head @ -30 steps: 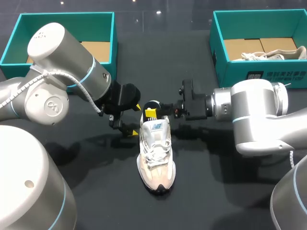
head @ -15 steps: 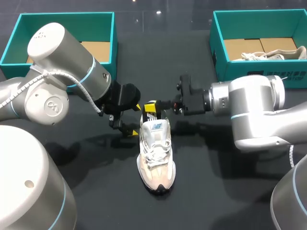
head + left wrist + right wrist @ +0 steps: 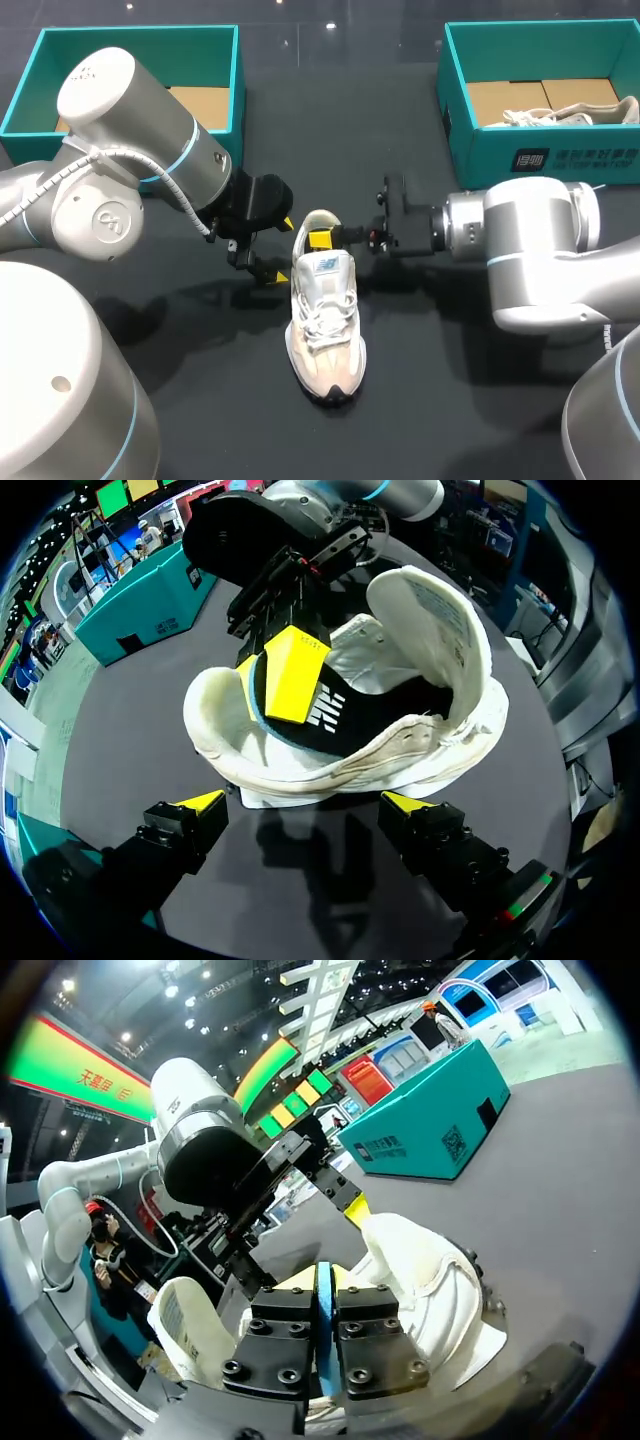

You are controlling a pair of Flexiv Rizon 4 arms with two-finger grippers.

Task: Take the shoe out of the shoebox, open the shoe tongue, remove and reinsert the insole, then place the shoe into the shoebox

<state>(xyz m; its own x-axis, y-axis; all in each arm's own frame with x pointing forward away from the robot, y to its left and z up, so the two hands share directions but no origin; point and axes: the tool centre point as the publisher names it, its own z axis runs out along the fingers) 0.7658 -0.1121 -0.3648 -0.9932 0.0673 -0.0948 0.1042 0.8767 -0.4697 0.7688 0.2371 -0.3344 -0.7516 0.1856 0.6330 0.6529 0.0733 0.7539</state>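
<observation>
head view / shoe (image 3: 325, 320): lies mid tabletop (image 3: 450, 400), toe toward 6 o'clock, heel toward 12 o'clock.
head view / left claw (image 3: 278, 250): sits just beside the heel at its 9 o'clock, fingers spread wide, holding nothing.
head view / right claw (image 3: 320, 238): comes in from 3 o'clock, yellow tips down in the heel opening.
head view / boxes: teal left shoebox (image 3: 237, 90) at 10 o'clock; teal right shoebox (image 3: 455, 110) at 2 o'clock, holding a second shoe (image 3: 575, 115).
left wrist view / left claw: gapes wide, faces the side of the shoe at its 12 o'clock, touches nothing.
left wrist view / tongue (image 3: 430, 610): stands lifted clear of the opening.
left wrist view / insole (image 3: 335, 708): black on top, sits inside the shoe, pinched near the heel by the right claw.
right wrist view / right claw: fingers pressed together on the thin blue edge of the insole, directly over the shoe.
</observation>
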